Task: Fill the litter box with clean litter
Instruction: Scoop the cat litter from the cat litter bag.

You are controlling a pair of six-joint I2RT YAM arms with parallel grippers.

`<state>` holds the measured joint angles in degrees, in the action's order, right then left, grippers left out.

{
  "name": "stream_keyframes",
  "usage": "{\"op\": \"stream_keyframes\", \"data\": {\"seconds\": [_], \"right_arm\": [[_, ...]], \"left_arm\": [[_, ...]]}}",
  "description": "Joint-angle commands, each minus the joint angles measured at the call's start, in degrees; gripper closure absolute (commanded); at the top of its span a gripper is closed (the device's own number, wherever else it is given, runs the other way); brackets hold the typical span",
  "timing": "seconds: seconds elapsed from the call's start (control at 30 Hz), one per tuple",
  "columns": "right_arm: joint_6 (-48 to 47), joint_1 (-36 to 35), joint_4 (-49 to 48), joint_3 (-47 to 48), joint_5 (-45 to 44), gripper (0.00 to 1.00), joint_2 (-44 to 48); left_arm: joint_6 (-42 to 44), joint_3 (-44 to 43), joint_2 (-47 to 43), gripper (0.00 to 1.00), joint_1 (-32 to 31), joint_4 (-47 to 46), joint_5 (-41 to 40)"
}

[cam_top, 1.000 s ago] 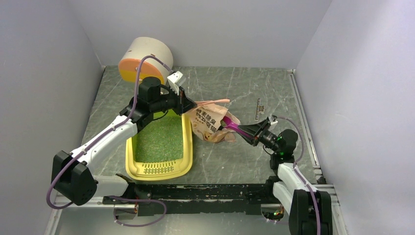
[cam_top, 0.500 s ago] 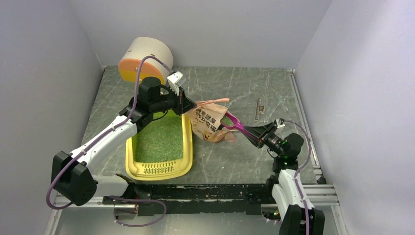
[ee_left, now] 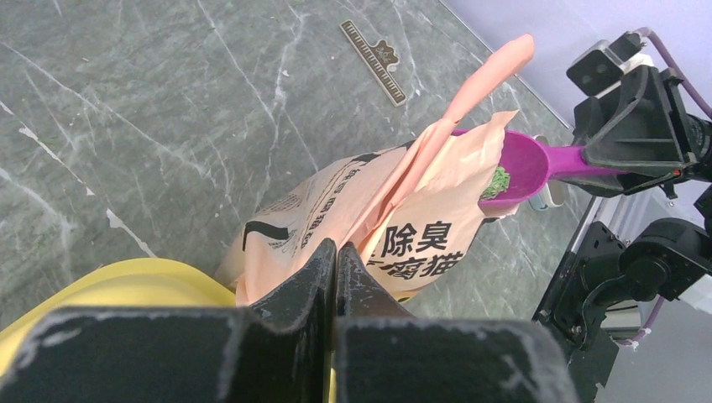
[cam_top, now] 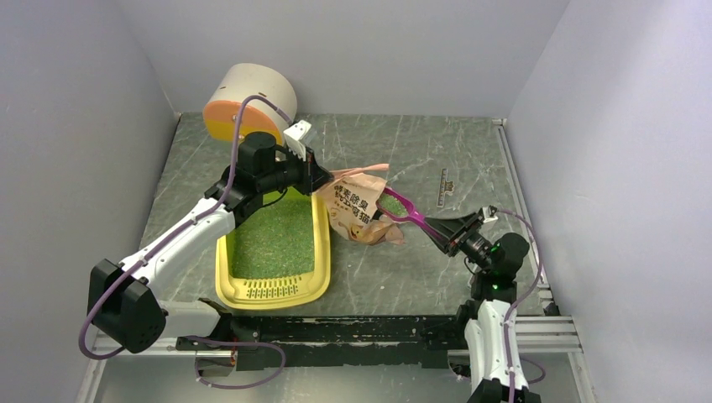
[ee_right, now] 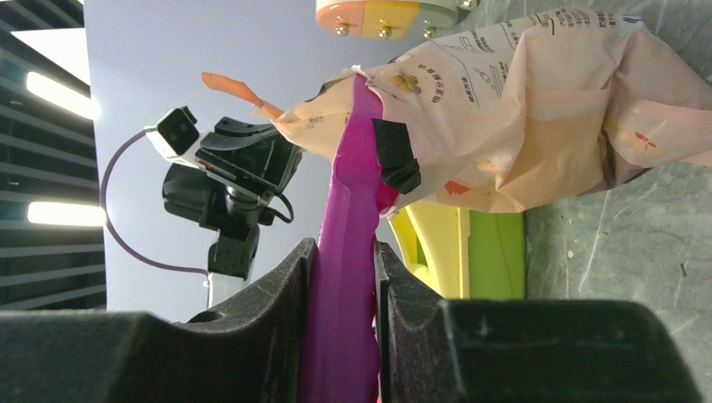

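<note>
The yellow litter box [cam_top: 321,252] lies left of centre with a layer of green clean litter [cam_top: 273,237] in it. Right beside it stands the pink-beige printed bag [cam_top: 357,210]. My left gripper [cam_top: 323,180] is shut on the bag's upper edge, its fingertips [ee_left: 336,252] pinched on the paper. My right gripper [cam_top: 437,228] is shut on the handle of the magenta scoop [cam_top: 395,206]. The scoop's bowl [ee_left: 525,168] sits at the bag's mouth with some green litter [ee_left: 495,180] in it. In the right wrist view the handle [ee_right: 344,252] runs between the fingers.
A white cylinder with an orange end [cam_top: 248,101] stands at the back left corner. A small ruler [cam_top: 442,186] lies on the dark marbled table right of the bag. Grey walls close in on three sides, and a black rail [cam_top: 336,332] runs along the near edge.
My right arm has drawn back to the right, pulling the scoop's bowl out of the bag with litter in it. The left gripper keeps its hold, and the bag's top has shifted slightly.
</note>
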<state>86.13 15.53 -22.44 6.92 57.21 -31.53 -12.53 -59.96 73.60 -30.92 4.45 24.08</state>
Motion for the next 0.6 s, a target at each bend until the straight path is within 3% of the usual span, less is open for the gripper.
{"op": "stream_keyframes", "data": {"seconds": [0.0, 0.43, 0.57], "right_arm": [[-2.5, 1.2, 6.1, 4.0, -0.3, 1.0, 2.4], [-17.1, 1.3, 25.5, 15.2, -1.7, 1.0, 1.9], [-16.6, 1.3, 25.5, 15.2, -1.5, 1.0, 1.8]], "left_arm": [[-0.9, -1.5, 0.1, 0.95, -0.2, 0.2, -2.2], [-3.5, 0.0, 2.7, 0.95, 0.2, 0.4, -7.9], [-3.9, 0.3, 3.0, 0.95, 0.4, -0.3, -8.3]]}}
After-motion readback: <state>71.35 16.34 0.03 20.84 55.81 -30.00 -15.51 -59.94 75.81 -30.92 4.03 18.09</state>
